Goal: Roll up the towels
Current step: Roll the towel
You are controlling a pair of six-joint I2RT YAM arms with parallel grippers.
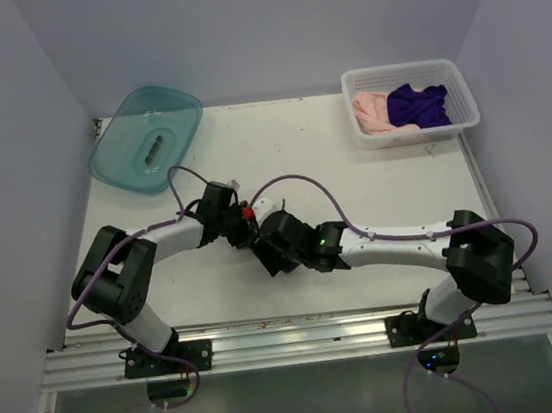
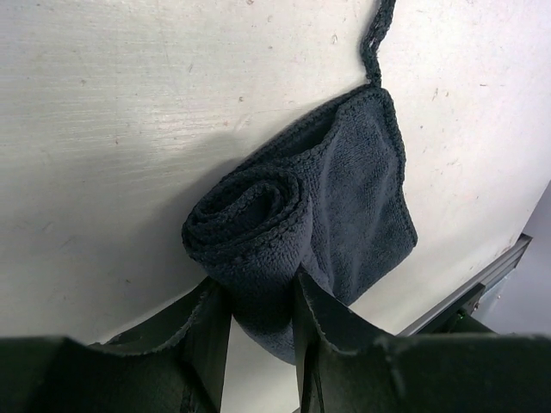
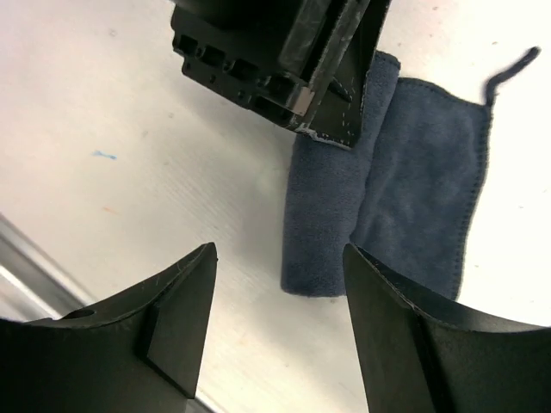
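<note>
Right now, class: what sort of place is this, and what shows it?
Probably a robotics test cell: two arms bolted to a metal rail, a white table boxed by plain walls, and a basket of towels as props.

Basket (image 1: 403,72) back right holds two towels (image 1: 415,107); tub (image 1: 147,139) back left; third towel (image 3: 413,189) on the desk (image 1: 354,187), seemingly about centre.

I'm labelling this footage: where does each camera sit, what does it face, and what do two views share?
Top: above and behind, looking down at the table; both arms show.
Left wrist: on the left wrist, facing the blue towel pinched in the left gripper.
Right wrist: on the right wrist, looking down past the open right gripper.
Shared: both wrist views show the blue towel and left gripper.
</note>
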